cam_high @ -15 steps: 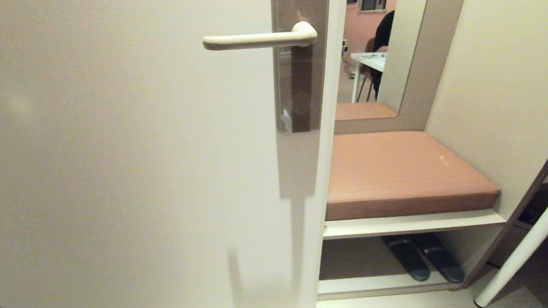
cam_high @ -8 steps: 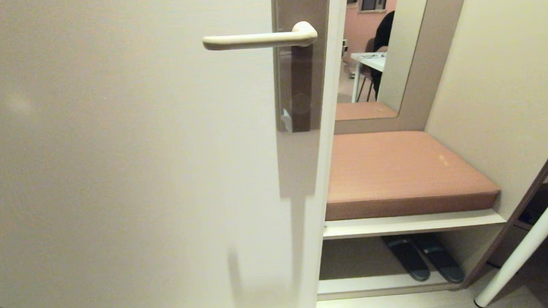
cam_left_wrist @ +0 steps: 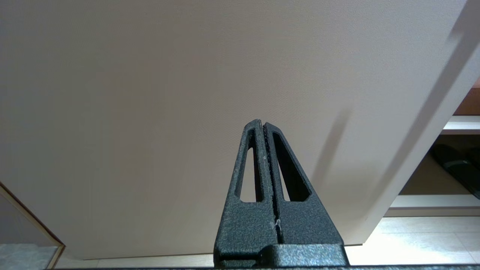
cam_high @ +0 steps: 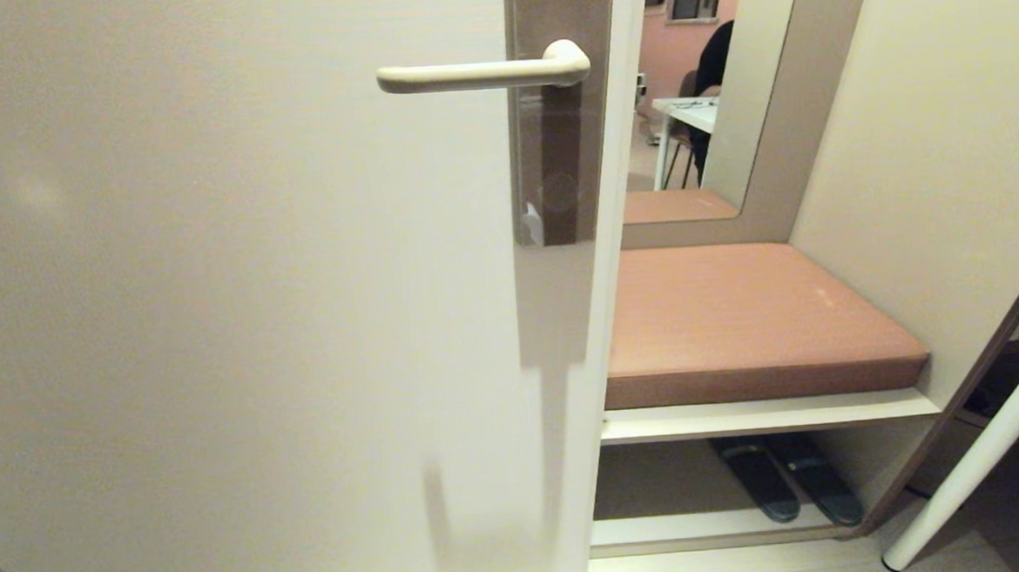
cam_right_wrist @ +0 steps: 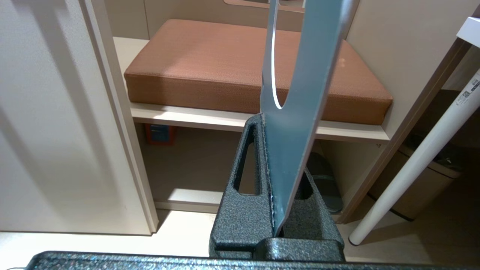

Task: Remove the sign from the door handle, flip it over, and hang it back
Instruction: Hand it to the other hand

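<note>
The door handle (cam_high: 481, 74), a cream lever on a brown-grey plate (cam_high: 559, 153), sticks out level from the door (cam_high: 213, 293) with nothing hanging on it. The sign (cam_right_wrist: 300, 93) shows only in the right wrist view: a thin card seen nearly edge-on, blue face showing, with its hanging hole away from the jaws. My right gripper (cam_right_wrist: 268, 123) is shut on its lower end, low beside the door's edge and facing the bench. My left gripper (cam_left_wrist: 262, 123) is shut and empty, pointing at the bare door face (cam_left_wrist: 150, 93). Neither gripper shows in the head view.
Right of the door edge is a bench with a brown cushion (cam_high: 738, 318) and dark slippers (cam_high: 785, 476) beneath it. A mirror (cam_high: 690, 76) stands behind the bench. A white table leg (cam_high: 980, 453) slants down at the far right, with a bin (cam_right_wrist: 427, 183) behind it.
</note>
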`<state>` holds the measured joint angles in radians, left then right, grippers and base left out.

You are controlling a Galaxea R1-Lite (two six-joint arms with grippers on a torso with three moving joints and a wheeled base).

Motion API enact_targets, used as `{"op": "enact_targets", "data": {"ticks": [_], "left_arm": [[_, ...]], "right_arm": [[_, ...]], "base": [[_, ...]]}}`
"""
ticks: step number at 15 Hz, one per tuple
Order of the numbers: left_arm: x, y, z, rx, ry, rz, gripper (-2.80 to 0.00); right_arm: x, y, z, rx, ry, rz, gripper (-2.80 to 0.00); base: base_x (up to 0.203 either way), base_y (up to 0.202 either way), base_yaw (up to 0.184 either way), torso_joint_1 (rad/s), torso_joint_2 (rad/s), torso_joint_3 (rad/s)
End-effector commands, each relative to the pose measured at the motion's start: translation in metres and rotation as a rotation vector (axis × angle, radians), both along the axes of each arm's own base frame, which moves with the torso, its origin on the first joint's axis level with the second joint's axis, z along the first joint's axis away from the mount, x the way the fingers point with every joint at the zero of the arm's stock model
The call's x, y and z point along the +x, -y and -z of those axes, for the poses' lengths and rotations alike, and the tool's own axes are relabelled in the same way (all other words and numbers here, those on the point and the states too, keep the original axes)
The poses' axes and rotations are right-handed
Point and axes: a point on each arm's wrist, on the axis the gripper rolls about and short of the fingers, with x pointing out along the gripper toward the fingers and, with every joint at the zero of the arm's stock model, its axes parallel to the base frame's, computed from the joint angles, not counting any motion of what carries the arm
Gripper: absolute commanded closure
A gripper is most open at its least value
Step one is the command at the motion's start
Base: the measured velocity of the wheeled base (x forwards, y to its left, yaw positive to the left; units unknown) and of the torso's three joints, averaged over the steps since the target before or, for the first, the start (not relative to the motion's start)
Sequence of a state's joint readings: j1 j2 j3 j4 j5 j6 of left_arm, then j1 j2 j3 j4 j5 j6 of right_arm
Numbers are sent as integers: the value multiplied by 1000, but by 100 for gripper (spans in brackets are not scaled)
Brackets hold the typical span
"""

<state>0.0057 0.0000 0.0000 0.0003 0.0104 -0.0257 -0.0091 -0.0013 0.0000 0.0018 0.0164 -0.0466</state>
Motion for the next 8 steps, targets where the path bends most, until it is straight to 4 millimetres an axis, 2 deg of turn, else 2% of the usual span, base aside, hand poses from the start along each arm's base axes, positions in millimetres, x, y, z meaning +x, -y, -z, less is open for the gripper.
{"op": "enact_targets", "data": {"ticks": [1,8], "left_arm": [[0,0,0,0,0,-1,0],[0,0,0,0,0,-1,0]], "right_arm": [[0,0,0,-1,-1,0,0],[0,0,0,-1,-1,0,0]], "base": [[0,0,0,0,0,0],[0,0,0,0,0,0]]}}
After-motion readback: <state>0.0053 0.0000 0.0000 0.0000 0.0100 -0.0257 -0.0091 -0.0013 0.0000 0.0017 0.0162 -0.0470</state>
